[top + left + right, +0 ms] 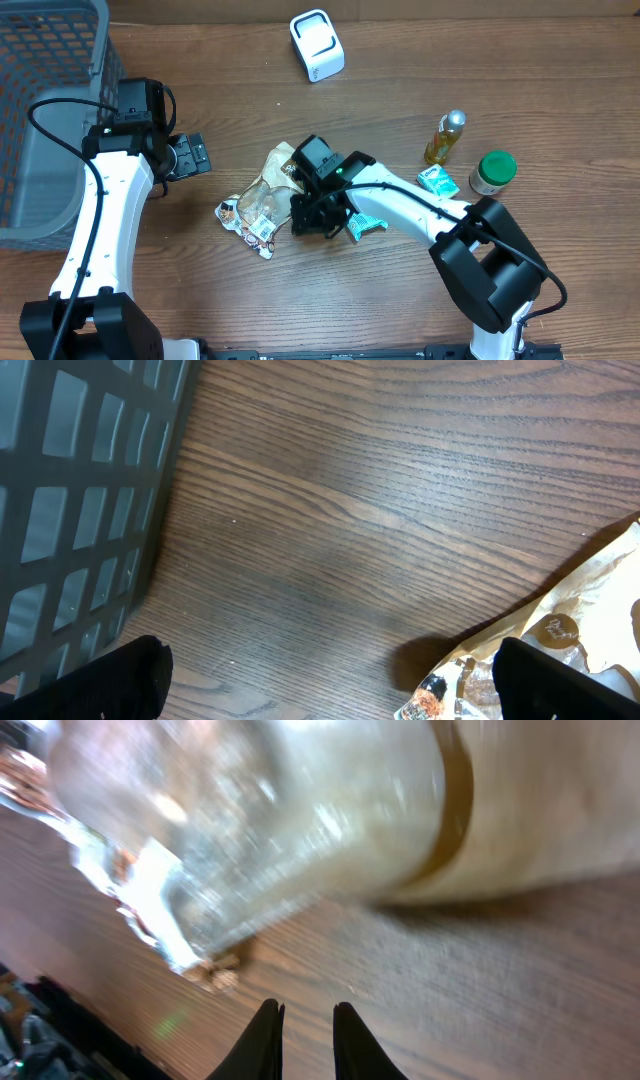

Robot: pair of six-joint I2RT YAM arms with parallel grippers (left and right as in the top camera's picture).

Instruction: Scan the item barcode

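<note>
R pincer (304, 1038) barely parted, empty, beside snack bag (262, 200), prob. lining up a grab; L pincer (335, 675) wide open, waiting.

The overhead camera looks straight down on the whole table (420, 60). The wrist cameras look from higher up beyond the left pincer (330, 680), and low and very near beyond the right pincer (305, 1040), at the same snack bag (590, 590) ahead.

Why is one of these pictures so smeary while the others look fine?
Right wrist view: the snack bag is smeared by blur and washed with glare. Left wrist view: crisp wood grain, and the bag throws a dark shadow on the table. Overhead view: sharp and evenly lit, with only soft shadows.
</note>
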